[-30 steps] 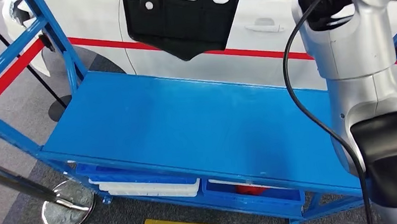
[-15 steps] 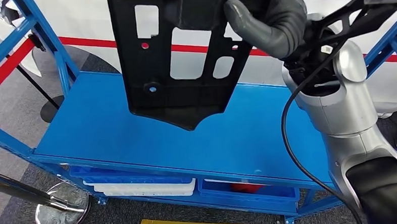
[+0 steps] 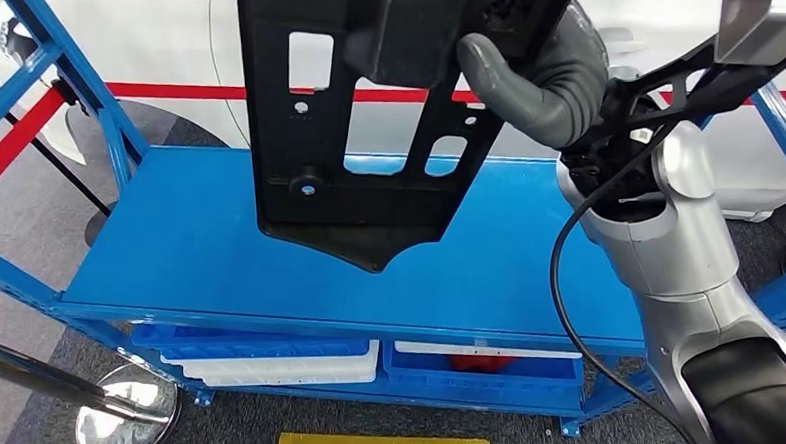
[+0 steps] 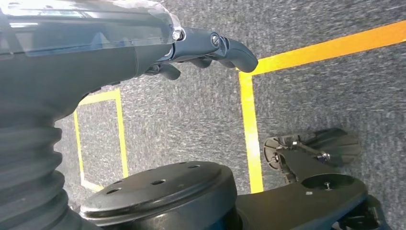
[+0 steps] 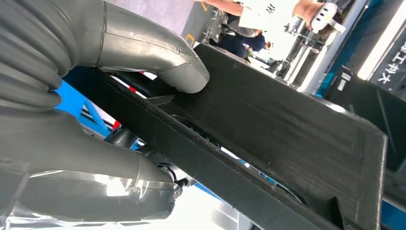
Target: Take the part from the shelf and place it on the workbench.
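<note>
The part (image 3: 355,134), a flat black panel with cut-outs, is held aloft by the right robot hand (image 3: 538,71), thumb and fingers clamped across its side edge, as seen in the right wrist view (image 5: 143,96). It hangs clear above the blue worktop (image 3: 170,252), not touching. The side edge grip is judged to let the panel hang freely for lowering. The long axis runs near vertical, pointed end downward. The left robot hand (image 4: 210,48) hangs over the floor, fingers open, nothing held.
</note>
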Robot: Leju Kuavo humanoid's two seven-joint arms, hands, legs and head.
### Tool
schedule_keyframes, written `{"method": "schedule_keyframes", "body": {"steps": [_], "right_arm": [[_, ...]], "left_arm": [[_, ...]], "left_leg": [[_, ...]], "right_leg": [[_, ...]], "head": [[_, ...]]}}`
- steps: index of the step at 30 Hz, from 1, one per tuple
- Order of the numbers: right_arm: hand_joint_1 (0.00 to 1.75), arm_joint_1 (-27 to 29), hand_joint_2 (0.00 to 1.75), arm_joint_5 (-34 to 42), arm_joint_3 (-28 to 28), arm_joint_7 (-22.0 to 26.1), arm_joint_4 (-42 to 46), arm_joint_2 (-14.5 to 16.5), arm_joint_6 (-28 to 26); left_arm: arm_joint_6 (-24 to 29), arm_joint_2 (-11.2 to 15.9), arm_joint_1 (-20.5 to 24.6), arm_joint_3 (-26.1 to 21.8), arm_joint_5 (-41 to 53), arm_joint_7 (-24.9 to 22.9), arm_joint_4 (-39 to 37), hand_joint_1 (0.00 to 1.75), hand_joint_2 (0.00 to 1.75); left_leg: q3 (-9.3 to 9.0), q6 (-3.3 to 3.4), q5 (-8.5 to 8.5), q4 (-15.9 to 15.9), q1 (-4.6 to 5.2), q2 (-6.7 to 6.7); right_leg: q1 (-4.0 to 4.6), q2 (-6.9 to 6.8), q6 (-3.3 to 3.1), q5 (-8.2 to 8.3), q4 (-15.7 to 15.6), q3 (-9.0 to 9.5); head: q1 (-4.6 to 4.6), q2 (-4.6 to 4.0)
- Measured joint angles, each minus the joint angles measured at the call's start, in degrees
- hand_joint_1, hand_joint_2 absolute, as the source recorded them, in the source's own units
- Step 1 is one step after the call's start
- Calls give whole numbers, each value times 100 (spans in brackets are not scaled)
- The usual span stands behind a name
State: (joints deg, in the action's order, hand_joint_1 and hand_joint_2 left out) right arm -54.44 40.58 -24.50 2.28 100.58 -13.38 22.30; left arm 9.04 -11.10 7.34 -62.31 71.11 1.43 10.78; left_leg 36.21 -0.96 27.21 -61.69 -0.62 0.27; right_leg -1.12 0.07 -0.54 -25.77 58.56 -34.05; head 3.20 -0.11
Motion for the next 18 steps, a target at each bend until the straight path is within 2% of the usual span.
{"method": "schedule_keyframes", "body": {"steps": [3, 4, 5, 6, 8, 9, 10, 11, 13, 14, 15, 16, 18], "right_arm": [[175, 60, 175, -57, 0, 23, 53, -75, -8], [175, 95, 175, -77, 0, 28, 73, -88, -9], [175, 131, 175, -96, 2, 30, 94, -93, -11], [175, 164, 175, -121, 10, 32, 121, -93, -13], [175, 216, 175, -186, 44, 46, 191, -94, -14], [175, 240, 175, -228, 70, 63, 227, -94, -12], [175, 267, 175, -271, 92, 83, 257, -95, -10], [175, 300, 175, -321, 110, 102, 283, -96, -8], [175, 364, 175, -421, 126, 110, 319, -96, -15], [175, 384, 175, -467, 138, 96, 340, -95, -26], [175, 393, 175, -504, 155, 77, 363, -90, -40], [175, 393, 175, -527, 181, 55, 385, -85, -52], [175, 393, 175, -529, 242, 21, 415, -76, -64]], "left_arm": [[-6, 2, 34, 3, 26, -1, 0, 0, 175], [-5, 2, 39, 6, 40, -3, 0, 0, 175], [-5, 3, 37, 10, 55, -9, 0, 0, 175], [-3, 4, 27, 19, 69, -20, 0, 0, 175], [5, 12, -11, 51, 93, -50, 0, 0, 175], [13, 17, -31, 70, 109, -67, 0, 0, 175], [22, 21, -51, 88, 133, -79, 0, 0, 175], [30, 23, -63, 102, 162, -89, 0, 0, 175], [41, 13, -75, 126, 214, -106, -2, 0, 175], [42, 5, -69, 138, 232, -116, -3, 0, 175], [43, -4, -60, 150, 246, -126, -5, 0, 175], [43, -10, -48, 166, 256, -134, -7, 0, 175], [42, -14, -27, 201, 264, -139, -7, 0, 175]], "left_leg": [[198, -35, 736, -991, -7, 1], [176, -34, 852, -1201, -7, 2], [66, -24, 870, -1218, -7, 2], [-141, -6, 794, -1012, -5, 2], [-687, 49, 567, -214, 4, -1], [-881, 76, 492, 137, 19, -4], [-975, 102, 456, 347, 34, -11], [-978, 130, 449, 424, 52, -21], [-889, 191, 343, 423, 49, -33], [-836, 228, 269, 430, 39, -29], [-775, 268, 190, 443, 26, -16], [-708, 303, 115, 447, 20, 0], [-558, 347, -10, 435, 34, 18]], "right_leg": [[16, -20, -57, 123, 3, -148], [28, -21, -59, 168, 9, -209], [39, -18, -57, 213, 15, -270], [47, -12, -51, 259, 21, -329], [58, 1, -22, 351, 29, -422], [65, 2, 4, 398, 36, -461], [70, -2, 33, 446, 38, -493], [72, -11, 66, 497, 29, -519], [78, -22, 132, 591, -10, -558], [73, -21, 165, 532, 8, -596], [67, -17, 192, 370, 107, -653], [53, -13, 216, 94, 334, -731], [37, -12, 252, -474, 1055, -888]], "head": [[-1, 0], [-1, 0], [0, 0], [0, 0], [0, 0], [-1, 0], [-1, 0], [-1, 0], [-1, 0], [-2, 0], [-2, 0], [-2, 0], [-1, 0]]}}
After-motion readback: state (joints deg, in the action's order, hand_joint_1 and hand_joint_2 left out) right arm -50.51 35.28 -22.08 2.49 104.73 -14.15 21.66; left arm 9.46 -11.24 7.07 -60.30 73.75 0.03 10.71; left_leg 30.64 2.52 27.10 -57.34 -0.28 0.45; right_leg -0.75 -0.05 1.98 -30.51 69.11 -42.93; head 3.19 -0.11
